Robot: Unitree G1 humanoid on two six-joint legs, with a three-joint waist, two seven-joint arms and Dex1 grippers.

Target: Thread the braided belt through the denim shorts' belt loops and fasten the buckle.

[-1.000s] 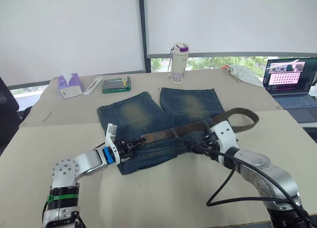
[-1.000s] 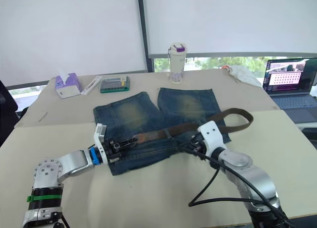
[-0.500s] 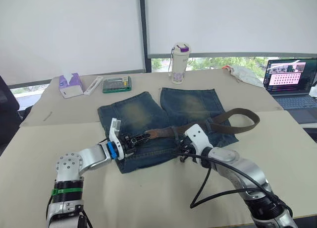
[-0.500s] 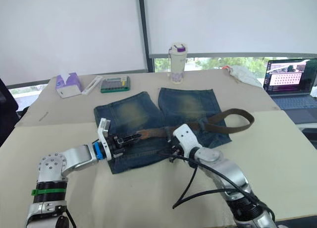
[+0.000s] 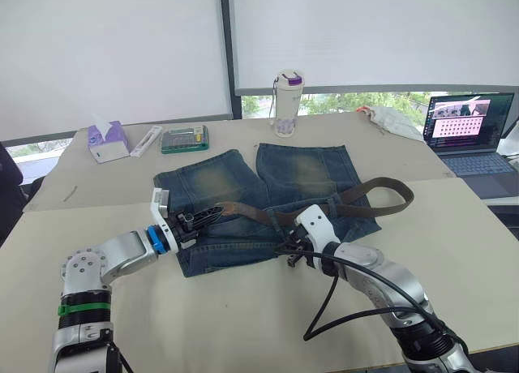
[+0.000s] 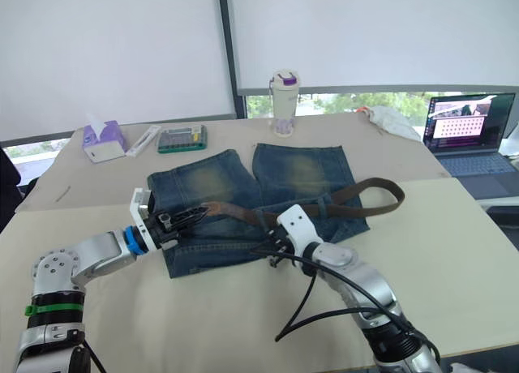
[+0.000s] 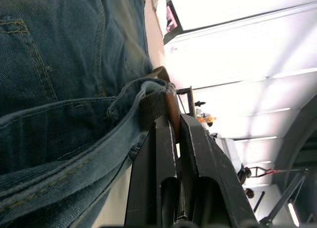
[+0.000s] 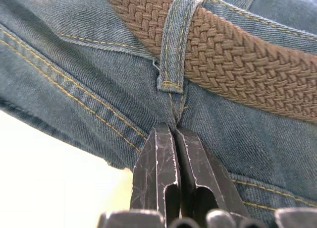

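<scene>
blue denim shorts (image 5: 251, 195) lie flat on the beige table (image 5: 243, 324), waistband toward us, legs pointing at the window. we see the braided belt (image 5: 357, 196) run across the waistband and curl into a free loop past the shorts' right edge. our left gripper (image 5: 197, 218) has its fingers (image 7: 166, 139) clamped on the belt's end at the left part of the waistband, the strap lifted slightly off the cloth. our right gripper (image 8: 174, 134) sits at the waistband's middle, fingers pressed together on a pinch of denim just below a belt loop (image 8: 176, 44) that the belt passes under. we cannot make out the buckle. a laptop (image 5: 470, 134) stands well apart.
</scene>
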